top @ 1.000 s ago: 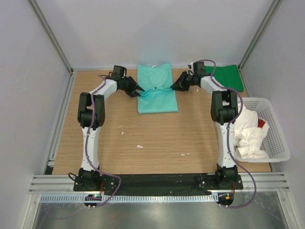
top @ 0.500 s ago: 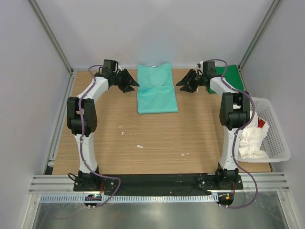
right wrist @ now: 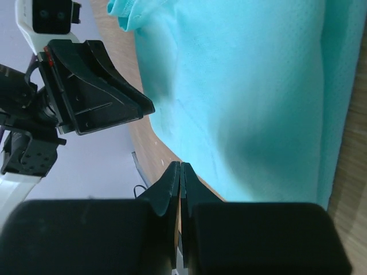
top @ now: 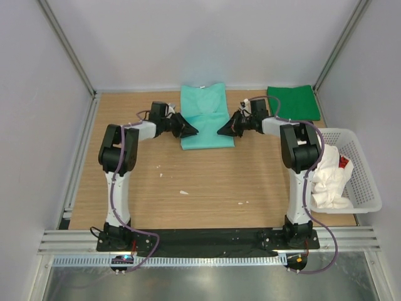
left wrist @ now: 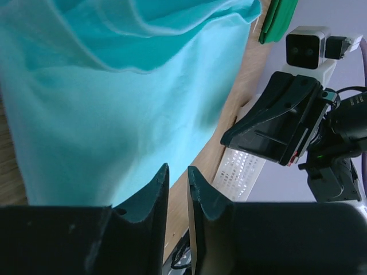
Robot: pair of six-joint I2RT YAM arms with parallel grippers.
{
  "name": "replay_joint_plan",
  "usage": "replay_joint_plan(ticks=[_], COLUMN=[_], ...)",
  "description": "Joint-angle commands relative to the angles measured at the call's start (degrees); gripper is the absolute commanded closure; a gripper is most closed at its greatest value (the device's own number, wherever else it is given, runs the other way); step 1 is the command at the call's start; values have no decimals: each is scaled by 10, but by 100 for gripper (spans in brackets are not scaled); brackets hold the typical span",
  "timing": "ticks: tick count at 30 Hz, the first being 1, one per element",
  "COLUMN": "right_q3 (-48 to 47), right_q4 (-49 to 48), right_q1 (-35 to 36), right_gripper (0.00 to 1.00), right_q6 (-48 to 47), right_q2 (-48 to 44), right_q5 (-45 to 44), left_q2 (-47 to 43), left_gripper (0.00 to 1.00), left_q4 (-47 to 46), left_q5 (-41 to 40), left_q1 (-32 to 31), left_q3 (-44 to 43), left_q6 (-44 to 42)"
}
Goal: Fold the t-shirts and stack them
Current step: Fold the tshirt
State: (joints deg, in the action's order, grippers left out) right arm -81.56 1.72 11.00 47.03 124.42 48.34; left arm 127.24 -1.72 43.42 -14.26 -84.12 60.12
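Observation:
The mint-teal t-shirt (top: 207, 106) lies flat as a long folded strip at the back centre of the table. It fills the left wrist view (left wrist: 114, 97) and the right wrist view (right wrist: 246, 86). My left gripper (top: 193, 132) hangs low over its near-left part, jaws a narrow gap apart and empty (left wrist: 178, 170). My right gripper (top: 221, 131) faces it over the near-right part, shut and empty (right wrist: 180, 166). The dark green t-shirt (top: 293, 102) lies folded at the back right. The white t-shirt (top: 328, 180) is crumpled in the basket.
A white lattice basket (top: 365, 182) stands at the right edge beside the right arm, with something red and dark under the white cloth. A few small white scraps (top: 183, 192) lie on the wooden table (top: 207, 182). Walls close in at the back and both sides.
Both grippers have swung from outside the shirt's far sides inward and nearer, and now face each other over its near part. The shirt lies flat, no longer pinched.

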Motion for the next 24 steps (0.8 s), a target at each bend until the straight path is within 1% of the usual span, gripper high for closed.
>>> replay_joint_plan(ticks=[1, 4, 7, 11, 16, 20, 22, 24], right_q3=[2, 16, 43, 79, 127, 184, 231, 260], right_q4=[-51, -50, -76, -108, -93, -83, -80, -42], right_q1=[-3, -3, -5, -14, -34, -36, -36, -35], right_gripper=[95, 95, 95, 95, 95, 96, 95, 95], right_q6=[8, -6, -9, -10, -49, -64, -74, -105], right_q2=[6, 14, 23, 40, 41, 11, -22, -47], right_q5=[47, 57, 71, 85, 81, 77, 69, 61], left_q2=[-23, -21, -15, -6, -14, -42, -70, -95], left_gripper=[80, 81, 82, 83, 85, 86, 87, 88], left_q4=[-93, -97, -101, -113, -104, -95, -92, -66], left_q5=[33, 43, 48, 48, 40, 33, 30, 17], left_q1=[5, 5, 5, 6, 8, 7, 4, -5], left_q3=[39, 68, 97, 134, 185, 240, 279, 318], left_q6=[29, 19, 1, -3, -26, -35, -34, -43])
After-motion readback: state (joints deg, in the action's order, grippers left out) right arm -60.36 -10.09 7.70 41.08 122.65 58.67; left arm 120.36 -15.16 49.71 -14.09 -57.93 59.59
